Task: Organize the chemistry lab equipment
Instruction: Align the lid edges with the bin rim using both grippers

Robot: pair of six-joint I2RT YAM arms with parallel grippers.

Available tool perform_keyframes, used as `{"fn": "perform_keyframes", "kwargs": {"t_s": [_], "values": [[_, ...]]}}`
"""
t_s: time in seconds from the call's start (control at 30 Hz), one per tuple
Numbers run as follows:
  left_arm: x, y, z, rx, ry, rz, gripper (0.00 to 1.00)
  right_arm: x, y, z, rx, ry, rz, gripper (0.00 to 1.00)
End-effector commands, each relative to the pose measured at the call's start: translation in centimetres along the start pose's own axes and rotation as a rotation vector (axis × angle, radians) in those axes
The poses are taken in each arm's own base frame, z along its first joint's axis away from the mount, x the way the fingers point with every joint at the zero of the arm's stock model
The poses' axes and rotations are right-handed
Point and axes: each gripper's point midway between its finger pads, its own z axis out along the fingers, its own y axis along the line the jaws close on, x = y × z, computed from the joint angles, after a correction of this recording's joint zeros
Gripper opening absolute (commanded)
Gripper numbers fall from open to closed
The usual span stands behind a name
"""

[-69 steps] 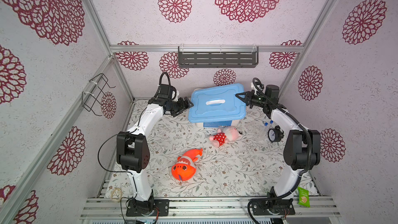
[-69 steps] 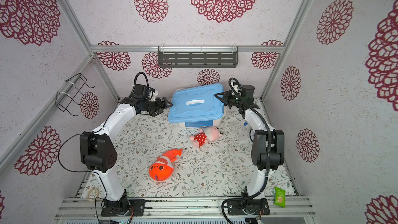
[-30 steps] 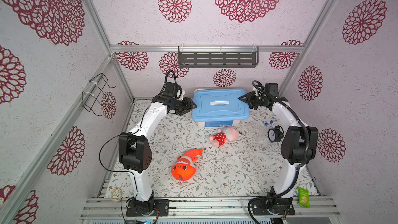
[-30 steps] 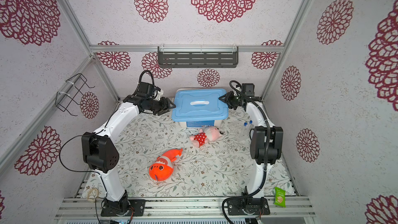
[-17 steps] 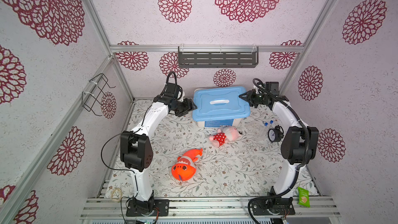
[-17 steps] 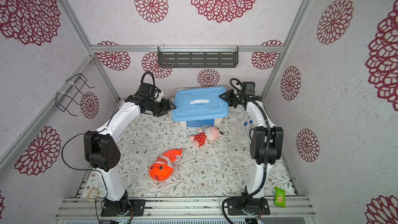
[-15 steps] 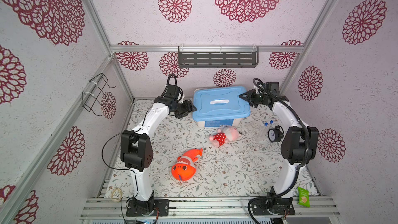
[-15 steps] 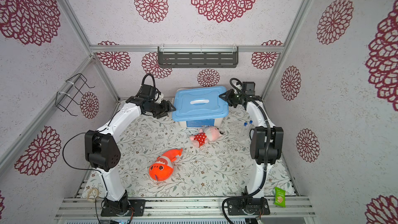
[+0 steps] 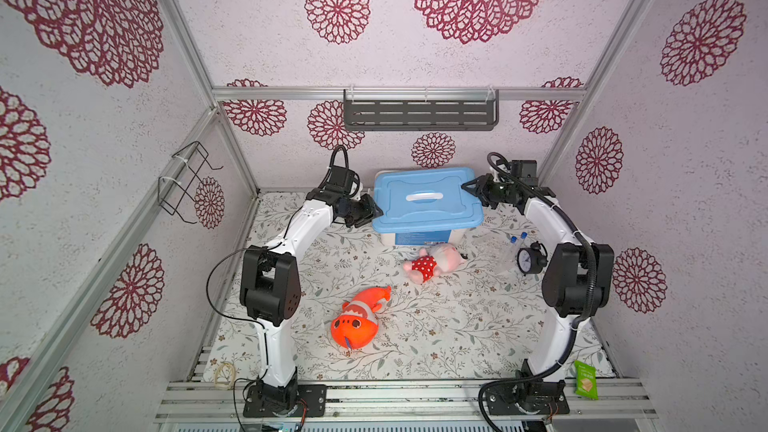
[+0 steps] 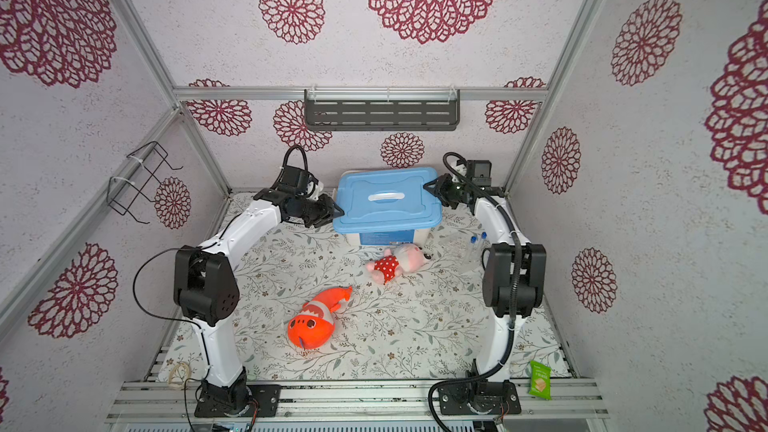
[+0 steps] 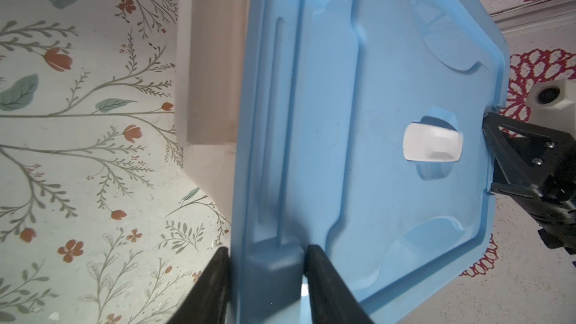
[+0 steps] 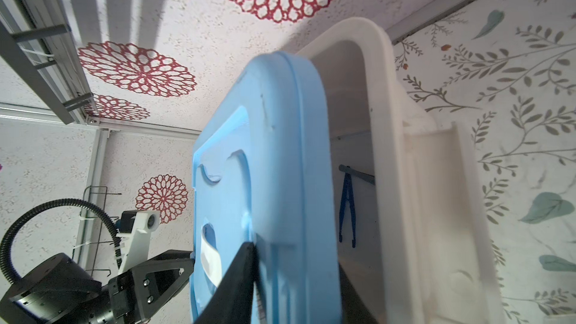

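In both top views a blue lid (image 9: 428, 209) (image 10: 386, 211) hangs level over the white bin (image 9: 424, 238). My left gripper (image 9: 376, 214) (image 11: 268, 275) is closing on its left edge tab. At the opposite edge my right gripper (image 9: 467, 187) (image 12: 296, 288) is shut on the lid (image 12: 274, 166). Through the gap in the right wrist view I see dark blue tweezers (image 12: 346, 210) and a slim grey tool (image 12: 355, 173) inside the bin (image 12: 389, 120). Two clear blue-capped tubes (image 9: 517, 243) (image 10: 478, 243) lie on the mat right of the bin.
A pink plush doll (image 9: 432, 261) lies just in front of the bin, an orange plush fish (image 9: 359, 320) nearer the front. A black alarm clock (image 9: 530, 259) stands by the tubes. A grey shelf (image 9: 419, 114) and a wire rack (image 9: 187, 180) hang on the walls.
The lid has moved back over the bin and levelled out. My left gripper has shifted right onto the lid's left edge and is closing on it. The right gripper keeps its hold.
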Motion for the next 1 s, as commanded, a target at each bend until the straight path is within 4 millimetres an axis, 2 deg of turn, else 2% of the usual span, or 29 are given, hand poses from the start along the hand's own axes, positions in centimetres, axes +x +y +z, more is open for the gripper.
{"fn": "perform_keyframes", "kwargs": {"t_s": [0.0, 0.2, 0.43, 0.67, 0.83, 0.97], "values": [[-0.1, -0.5, 0.5, 0.014, 0.000, 0.019, 0.37, -2.2, -0.5, -1.2, 0.052, -0.105, -0.063, 0.36], [-1.2, -1.9, -0.3, 0.038, -0.020, 0.035, 0.31, -2.5, 0.5, -1.4, 0.015, -0.119, -0.055, 0.36], [-2.3, -3.1, -1.3, 0.050, -0.061, 0.066, 0.32, -2.8, 1.0, -1.7, 0.007, -0.130, -0.071, 0.36], [-3.3, -3.2, -1.0, 0.036, -0.078, 0.074, 0.33, -3.3, 1.3, -1.8, 0.001, -0.151, -0.091, 0.36], [-3.8, -2.7, -0.1, 0.017, -0.077, 0.080, 0.35, -3.7, 0.8, -1.4, 0.024, -0.155, -0.099, 0.36], [-3.7, -1.7, 0.7, -0.020, -0.052, 0.074, 0.35, -3.8, 0.1, -1.0, 0.046, -0.155, -0.111, 0.40]]}}
